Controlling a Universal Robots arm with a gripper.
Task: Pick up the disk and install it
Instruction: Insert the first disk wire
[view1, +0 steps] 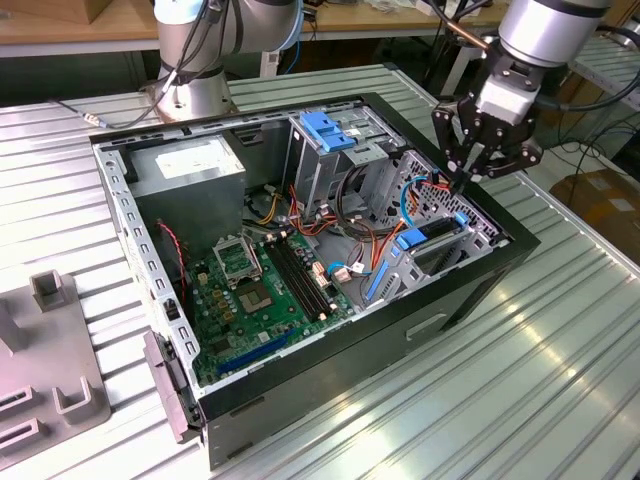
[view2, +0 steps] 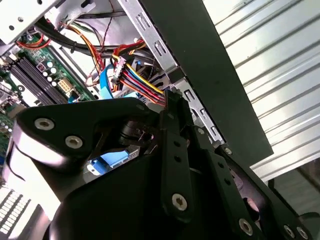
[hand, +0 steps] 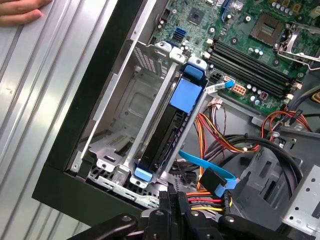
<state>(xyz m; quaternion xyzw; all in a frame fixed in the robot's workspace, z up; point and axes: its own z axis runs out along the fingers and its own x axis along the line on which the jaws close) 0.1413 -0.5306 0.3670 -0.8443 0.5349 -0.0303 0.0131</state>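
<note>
**Gripper over the drive corner of the open computer**

In the exterior view, the gripper (view1: 470, 178) hangs over the corner of the open computer case (view1: 470, 290) at the exterior view's right. Its fingers come down together to a narrow tip with what looks like a cable between them, and that tip sits at a bundle of coloured cables (view1: 432, 195). The disk (view1: 432, 243) lies just below and beside the tip, already slotted on edge in its bay, its blue frame showing. Farther from the jaws are the green circuit board (view1: 265, 290), the grey power supply (view1: 190, 168) and a blue-handled drive cage (view1: 330, 130). A grey fixture (view1: 50, 370) rests on the table (view1: 540, 380), well apart.

In the second wrist view, the gripper's black linkage (view2: 175, 165) blocks most of the scene; the fingertips themselves cannot be made out. Beyond it run the coloured cables (view2: 142, 82), and a small patch of blue (view2: 112, 161) shows through a gap.

The first wrist view shows what the others hide: the disk (hand: 167, 132) standing on edge in the metal bay, blue tabs at both ends, just ahead of the nearly closed jaws. A blue flat cable (hand: 210, 172) lies near them. A person's fingers (hand: 20, 11) rest on the table, cut off at the picture's corner.
</note>
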